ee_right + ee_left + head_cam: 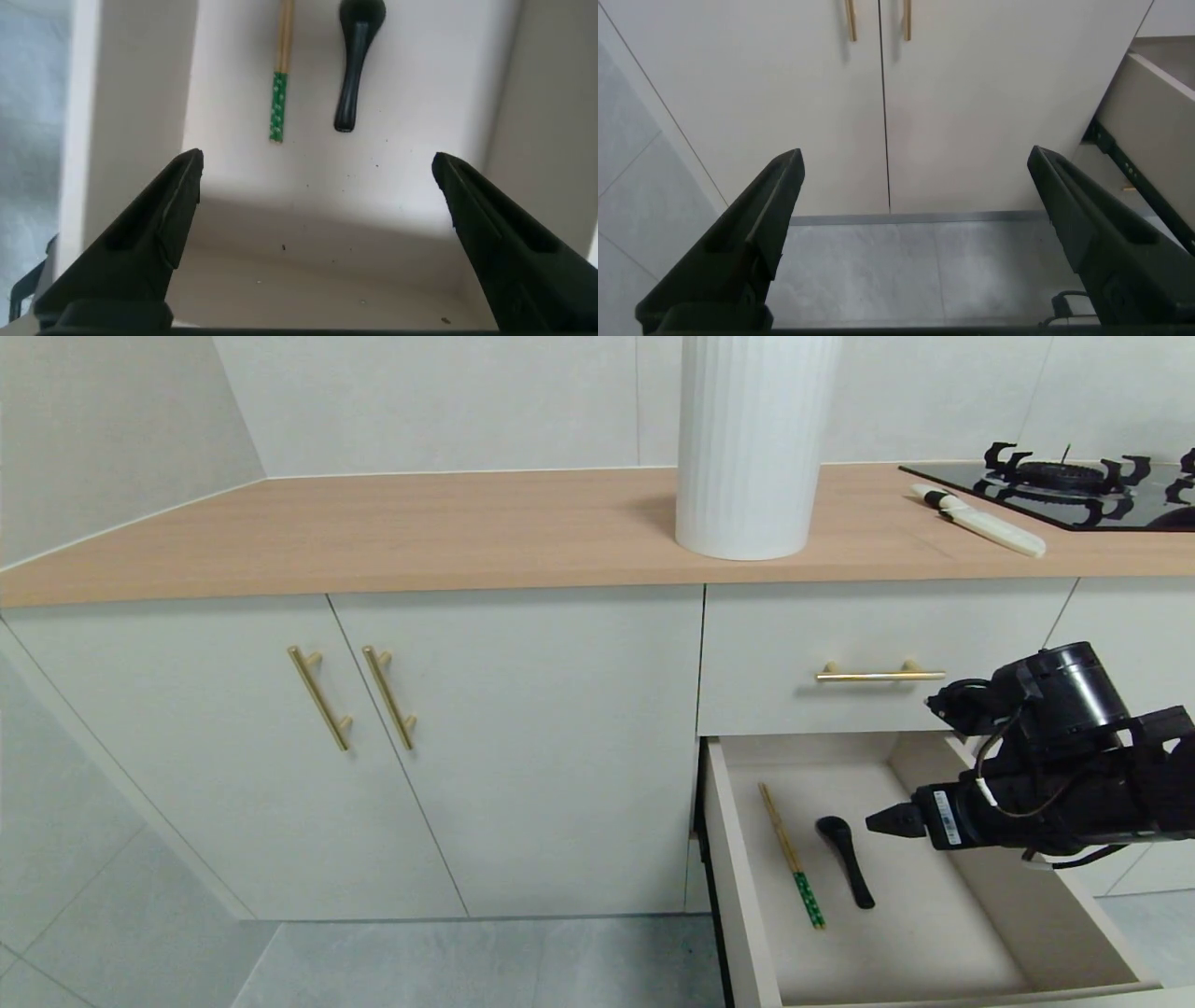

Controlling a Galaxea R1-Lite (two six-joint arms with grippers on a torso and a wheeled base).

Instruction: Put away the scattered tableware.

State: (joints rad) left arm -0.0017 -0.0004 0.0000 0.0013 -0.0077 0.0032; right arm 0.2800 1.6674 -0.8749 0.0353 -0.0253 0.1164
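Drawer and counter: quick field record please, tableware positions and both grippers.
drawer: open, below the shut drawer
in drawer: chopsticks and black spoon, side by side, apart
on counter: white knife beside the stove
right gripper: open, empty, over the drawer
left gripper: open, empty, facing the cabinet doors

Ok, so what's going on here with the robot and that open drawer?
The robot is putting tableware away. The drawer is pulled out, with a pair of chopsticks and a black spoon lying side by side inside. The right gripper hangs open and empty above them. The left gripper, also open, is low in front of the cabinet doors. What looks like a white knife lies on the counter.
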